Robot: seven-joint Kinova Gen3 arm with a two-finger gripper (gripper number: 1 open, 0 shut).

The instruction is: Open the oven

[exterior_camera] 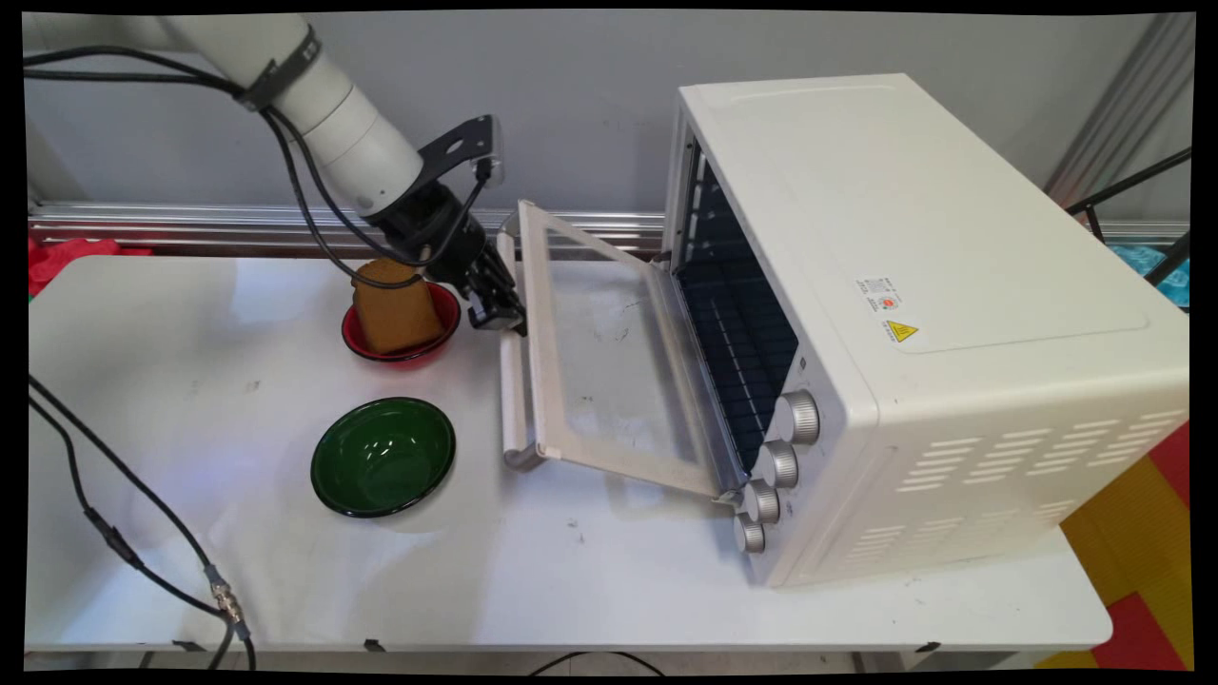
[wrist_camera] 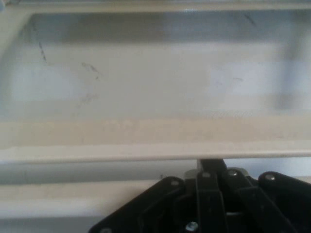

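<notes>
The oven looked like matt white painted metal, its knobs brushed metal, its door smudged glass. Left of it, the green bowl was glossy enamel.

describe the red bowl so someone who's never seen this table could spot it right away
Start at the white oven with its door hanging open. Just past the door's handle, beside the claw, sits the red bowl. Unlike the empty green bowl nearer the camera, it holds a piece of brown bread.
</notes>
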